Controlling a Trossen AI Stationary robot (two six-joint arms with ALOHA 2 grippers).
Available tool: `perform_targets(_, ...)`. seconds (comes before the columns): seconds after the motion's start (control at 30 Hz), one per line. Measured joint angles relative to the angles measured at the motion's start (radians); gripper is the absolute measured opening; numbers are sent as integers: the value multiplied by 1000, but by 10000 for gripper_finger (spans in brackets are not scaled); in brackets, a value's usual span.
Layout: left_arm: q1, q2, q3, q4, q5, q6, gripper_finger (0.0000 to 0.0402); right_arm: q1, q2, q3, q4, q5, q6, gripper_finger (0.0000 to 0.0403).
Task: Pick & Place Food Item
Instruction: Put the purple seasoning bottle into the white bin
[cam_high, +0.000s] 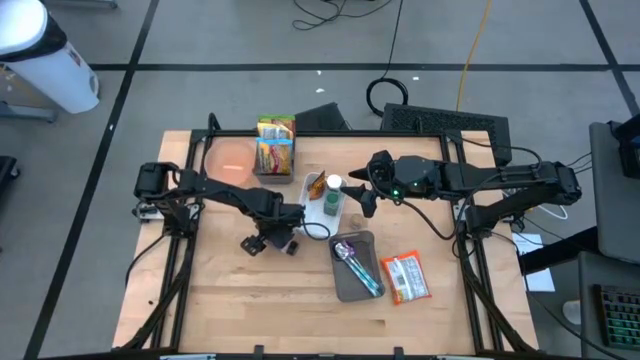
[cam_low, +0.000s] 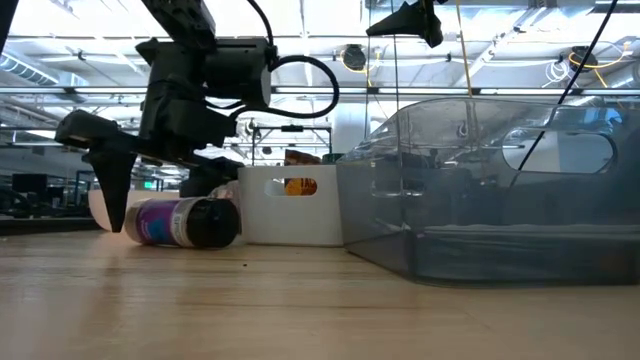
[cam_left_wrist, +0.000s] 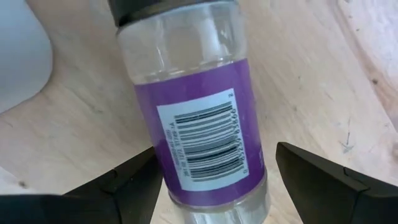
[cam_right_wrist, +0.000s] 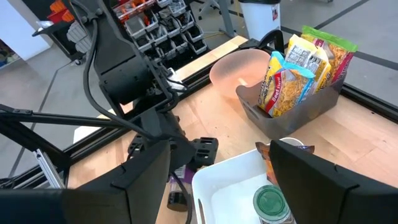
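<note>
A clear jar with a purple barcode label and a dark lid (cam_left_wrist: 199, 124) lies on its side on the wooden table (cam_high: 230, 290), near the middle (cam_high: 289, 243). My left gripper (cam_left_wrist: 214, 186) points down over the jar's bottom end, open, one finger on each side of it. In the low view the jar (cam_low: 185, 222) rests on the tabletop under that arm. My right gripper (cam_high: 365, 200) hangs open, high above the white bin (cam_high: 322, 205), holding nothing. My left gripper comes at the jar from above with its fingers across the jar's bottom end. One finger (cam_left_wrist: 134, 183) stands right against the labelled side (cam_left_wrist: 163, 168); whether it touches, I cannot tell. The other finger (cam_left_wrist: 323, 180) is clear of it.
The white bin (cam_right_wrist: 230, 186) holds a green-lidded jar (cam_right_wrist: 270, 202). A grey bin of pasta packets (cam_high: 275, 150) and a pink bowl (cam_high: 230, 160) stand at the far side. A grey tray (cam_high: 352, 268) and a red snack packet (cam_high: 405, 278) lie to the near right.
</note>
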Motion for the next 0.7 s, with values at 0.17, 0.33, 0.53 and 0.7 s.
perform_targets(0.17, 0, 0, 0, 0, -65, -2, 310, 0, 0, 0, 0, 0, 0, 267)
perform_targets(0.33, 0, 0, 0, 0, -115, -26, 310, 0, 0, 0, 0, 0, 1, 267)
perform_targets(0.53, -1, 0, 0, 0, -115, -26, 310, 0, 0, 0, 0, 0, 1, 267)
perform_targets(0.7, -1, 0, 0, 8, -125, -46, 310, 0, 0, 0, 0, 0, 1, 267)
